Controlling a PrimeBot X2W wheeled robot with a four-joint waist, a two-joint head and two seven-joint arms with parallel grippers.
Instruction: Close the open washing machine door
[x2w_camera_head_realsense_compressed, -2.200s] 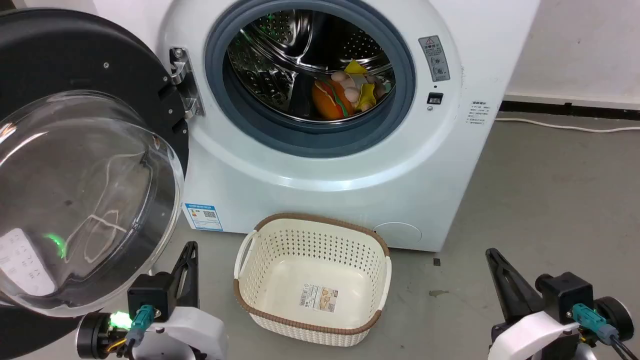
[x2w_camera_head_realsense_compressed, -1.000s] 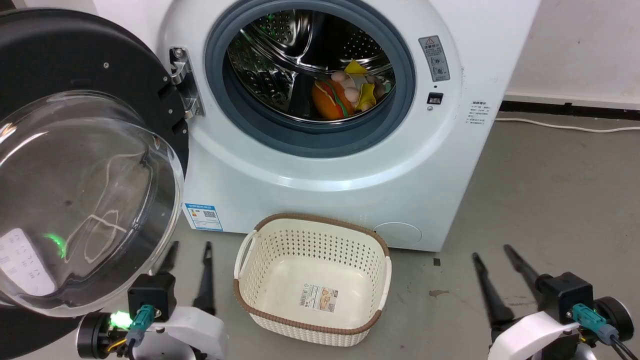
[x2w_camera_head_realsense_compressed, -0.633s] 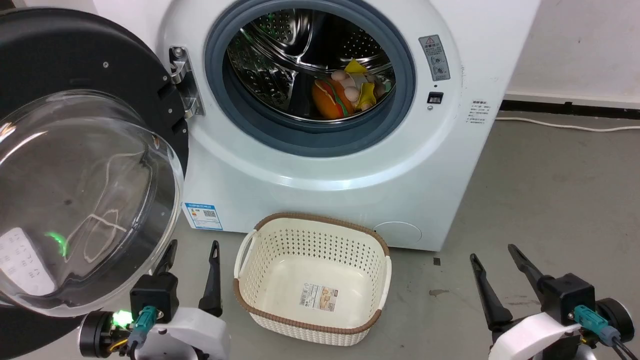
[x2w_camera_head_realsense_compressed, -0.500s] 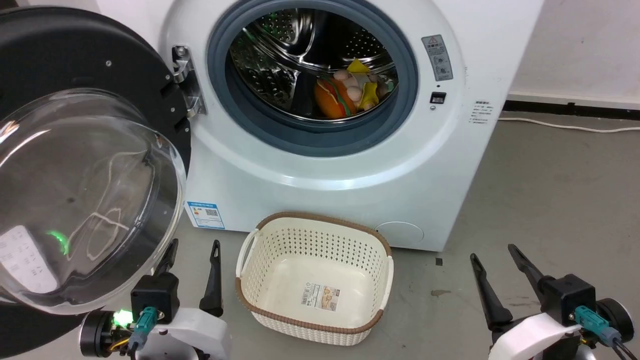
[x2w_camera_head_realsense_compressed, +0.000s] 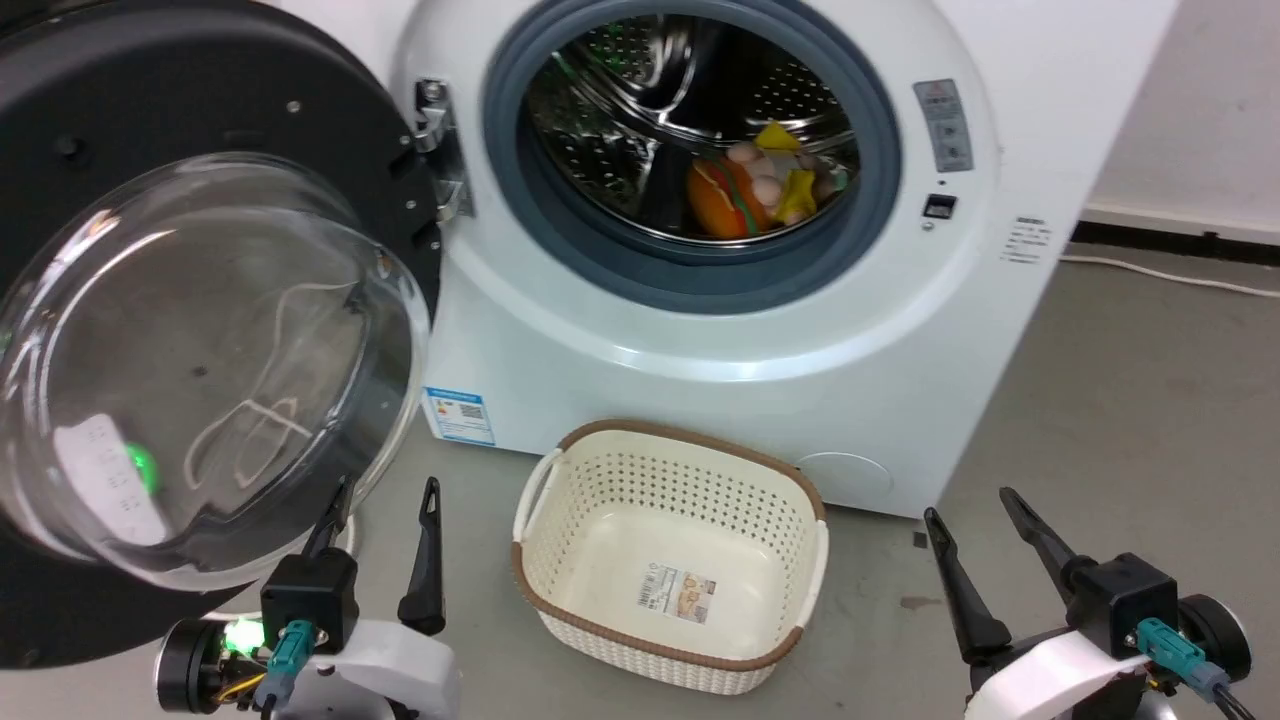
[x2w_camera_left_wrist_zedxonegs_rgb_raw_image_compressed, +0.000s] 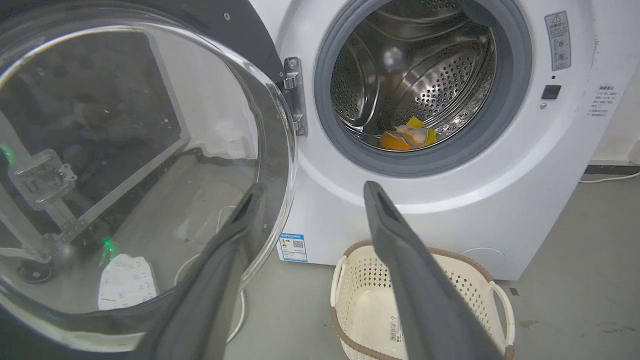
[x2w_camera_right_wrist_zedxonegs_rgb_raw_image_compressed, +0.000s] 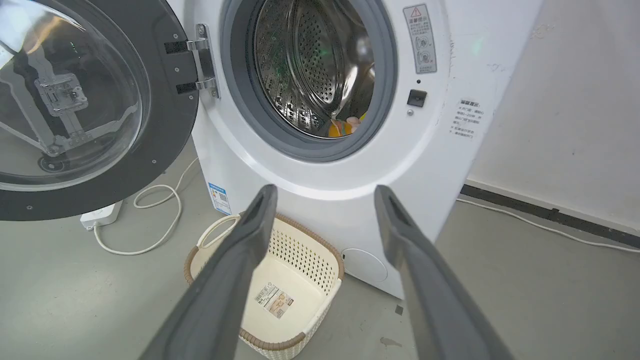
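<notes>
1. Glossy black rim around a bulging clear glass bowl: the washing machine door, swung wide open at the left of the washing machine, hung on a metal hinge.
2. Smooth white rounded front; grey rubber gasket ringing a perforated steel drum, with an orange burger-shaped toy inside.
3. Cream perforated basket, brown-rimmed, on the grey floor before the machine.
4. Left pincer and right pincer both spread, holding nothing.
5. Against 2.2 s ago: fingers pressed together then, parted now; whole scene slid rightward with the camera, door just as open.
</notes>
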